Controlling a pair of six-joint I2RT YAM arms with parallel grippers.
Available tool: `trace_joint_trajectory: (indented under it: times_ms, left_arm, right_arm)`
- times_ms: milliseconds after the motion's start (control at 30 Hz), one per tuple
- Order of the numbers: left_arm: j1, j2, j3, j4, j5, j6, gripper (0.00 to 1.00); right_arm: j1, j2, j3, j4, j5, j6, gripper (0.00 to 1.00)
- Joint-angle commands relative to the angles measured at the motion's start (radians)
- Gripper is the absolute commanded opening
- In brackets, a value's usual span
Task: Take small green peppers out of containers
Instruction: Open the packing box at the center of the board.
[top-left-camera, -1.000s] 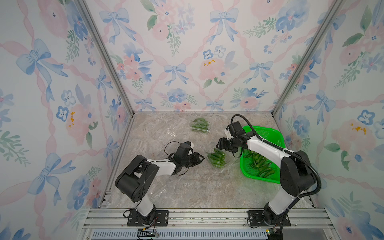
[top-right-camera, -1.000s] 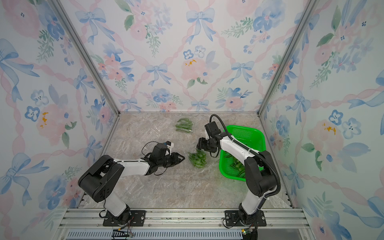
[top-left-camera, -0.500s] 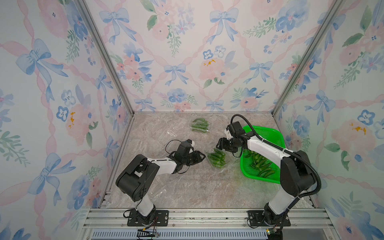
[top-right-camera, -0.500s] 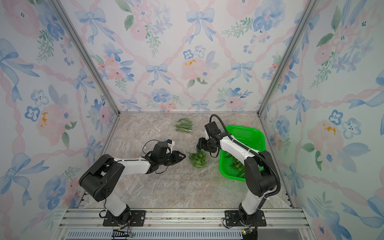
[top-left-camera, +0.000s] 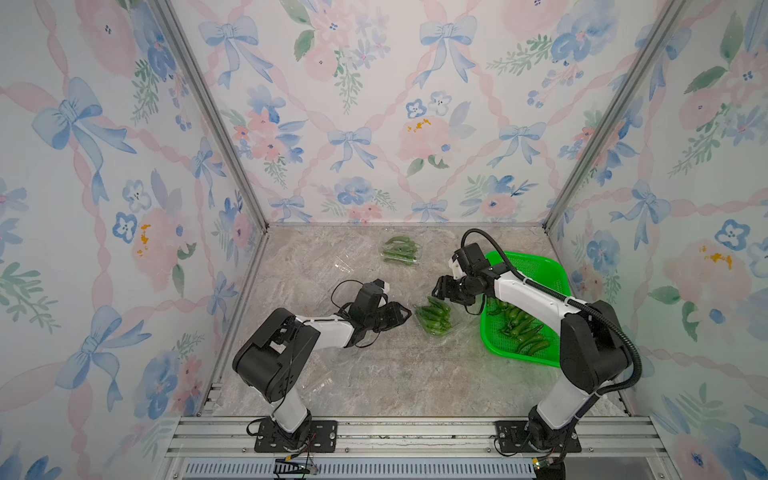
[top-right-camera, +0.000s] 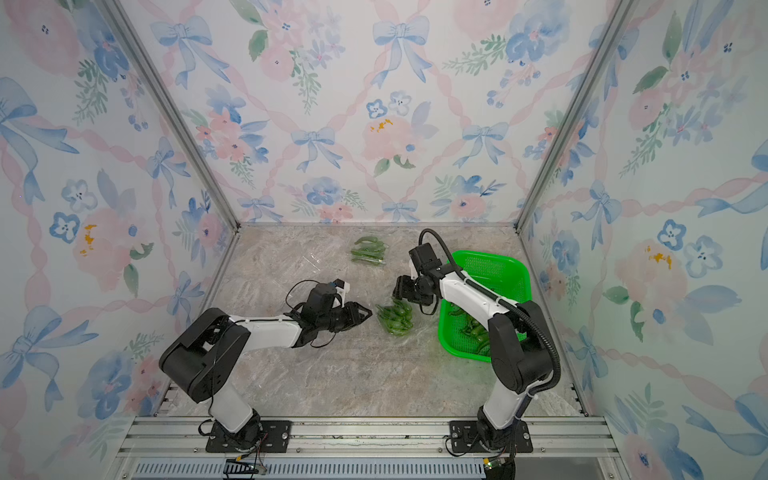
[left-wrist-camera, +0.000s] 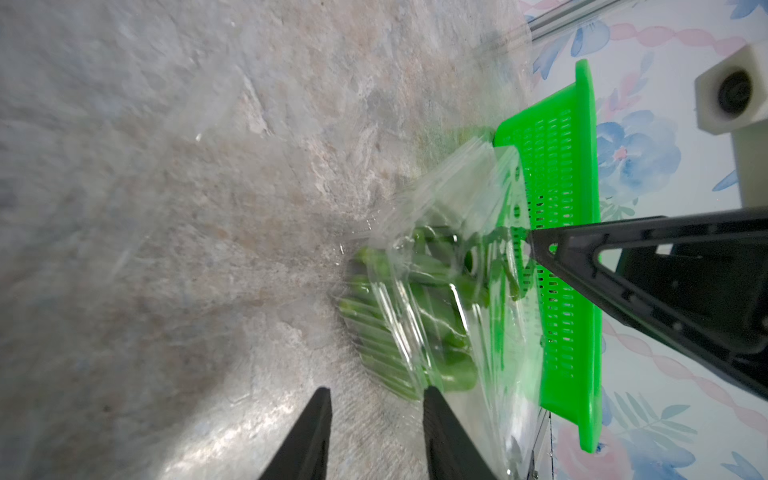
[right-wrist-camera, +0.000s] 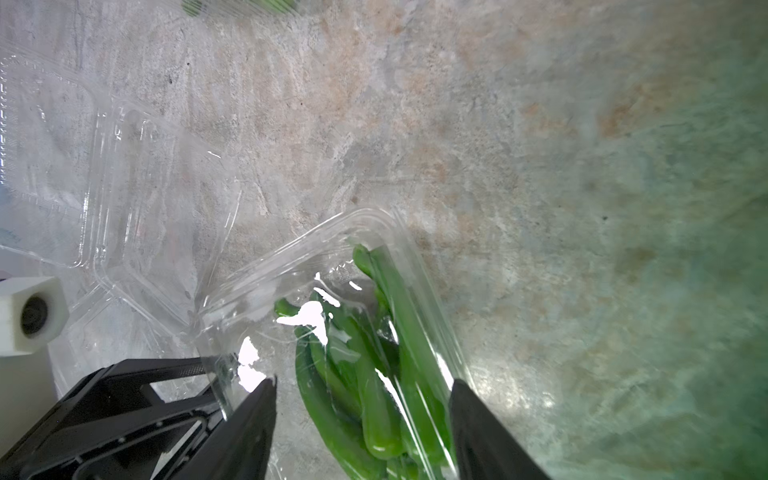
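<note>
Two clear containers (top-left-camera: 456, 327) full of small green peppers (top-left-camera: 434, 318)

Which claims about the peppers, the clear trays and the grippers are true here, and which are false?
The green basket holds some peppers. True.
The middle tray is empty. False: it is full of peppers.
The left gripper has its jaws apart, nothing between them. True.
The back peppers lie inside the basket. False: they sit out on the table, apart from it.
The right gripper hangs over the basket. False: it is at the middle tray.
</note>
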Motion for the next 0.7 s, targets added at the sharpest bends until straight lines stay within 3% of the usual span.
trace_joint_trajectory:
  times_ms: [0, 667]
  left_arm:
    - [-0.009, 0.024, 0.026, -0.001, 0.013, 0.01, 0.4]
    - [-0.011, 0.051, 0.049, 0.0, 0.01, 0.01, 0.4]
  right_arm:
    - [0.006, 0.016, 0.004, -0.001, -0.012, -0.002, 0.66]
    - [0.029, 0.038, 0.012, 0.005, -0.029, -0.005, 0.66]
